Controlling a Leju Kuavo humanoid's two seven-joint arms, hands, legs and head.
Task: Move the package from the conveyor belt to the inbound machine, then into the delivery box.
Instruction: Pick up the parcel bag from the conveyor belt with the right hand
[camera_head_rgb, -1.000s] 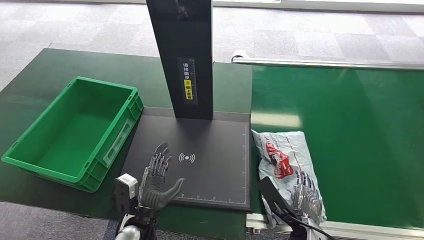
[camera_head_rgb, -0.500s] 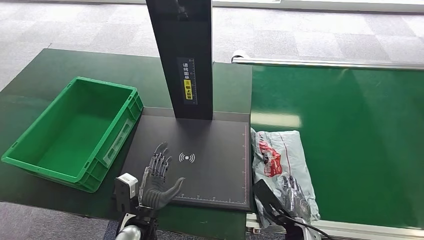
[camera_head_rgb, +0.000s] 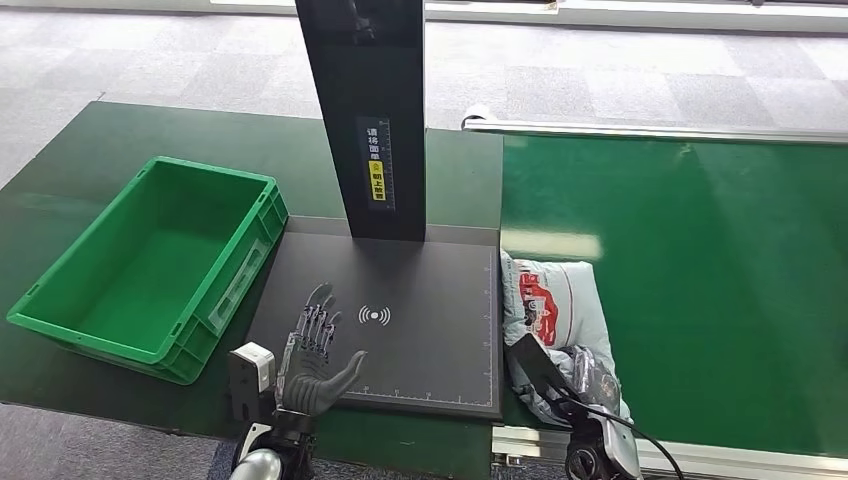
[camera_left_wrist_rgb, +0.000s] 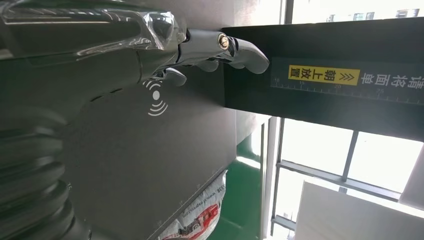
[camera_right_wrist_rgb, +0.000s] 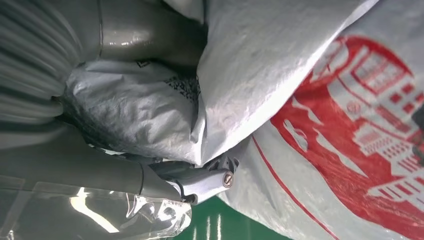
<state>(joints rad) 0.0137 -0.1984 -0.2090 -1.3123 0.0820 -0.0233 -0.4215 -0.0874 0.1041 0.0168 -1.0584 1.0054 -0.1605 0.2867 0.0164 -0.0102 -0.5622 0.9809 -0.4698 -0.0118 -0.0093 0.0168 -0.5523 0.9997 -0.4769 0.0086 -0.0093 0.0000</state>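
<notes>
Crinkled glossy plastic package, smooth green conveyor belt, matt black scanner plate, hard plastic crate.

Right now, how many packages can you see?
1. The package, a grey bag with red print, lies on the green belt beside the black scanner plate, with the right hand gripping its near end. No other package is in view.

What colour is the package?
Grey-white package with a red printed picture; the right wrist view shows it best.
</notes>
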